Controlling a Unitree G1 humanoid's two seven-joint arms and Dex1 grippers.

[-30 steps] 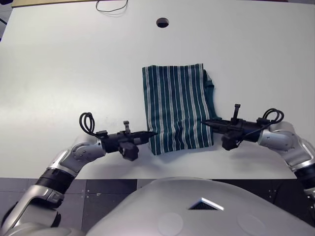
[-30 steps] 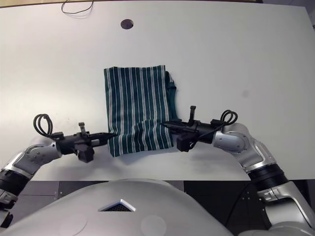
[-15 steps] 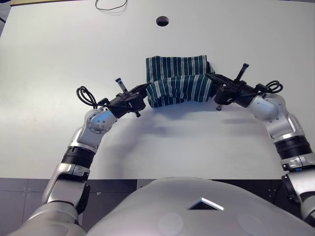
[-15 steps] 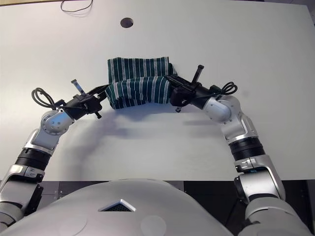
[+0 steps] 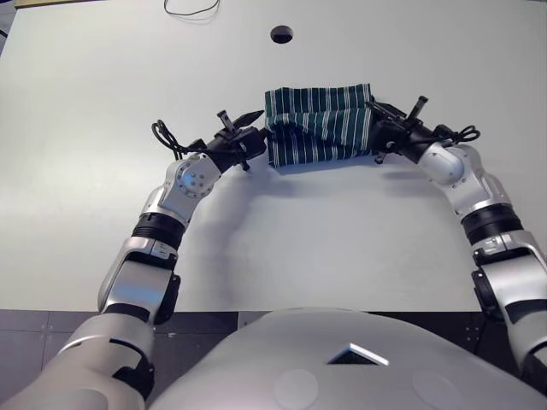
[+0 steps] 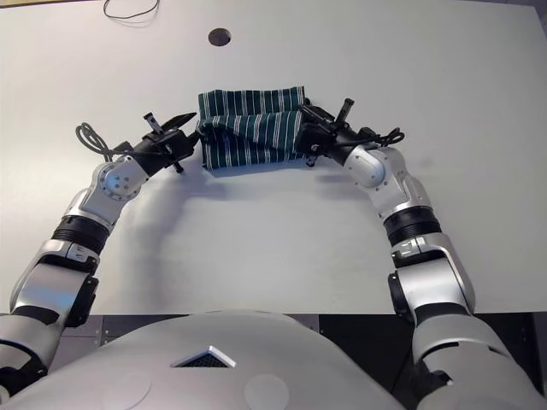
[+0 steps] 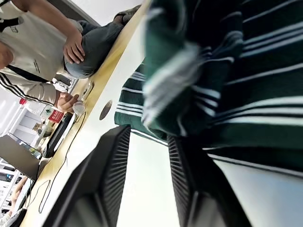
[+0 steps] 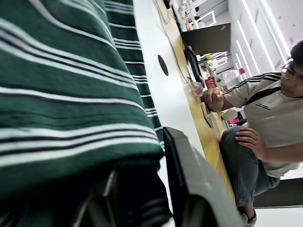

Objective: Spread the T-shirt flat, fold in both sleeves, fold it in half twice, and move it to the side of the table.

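Left eye view: shirt (image 5: 318, 120) just got folded front-to-back (half-fold done, I'd say); left gripper (image 5: 259, 128) has let go, right gripper (image 5: 374, 128) unclear.

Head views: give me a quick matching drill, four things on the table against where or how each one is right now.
Things
1. T-shirt
2. left end effector
3. right end effector
4. round hole

Place or state
A. open beside the shirt's left edge, bare table between its fingers
B. far side of the table, beyond the shirt
C. folded, green with white stripes
D. at the shirt's right edge, cloth between its fingers

Pairs: 1-C, 2-A, 3-D, 4-B
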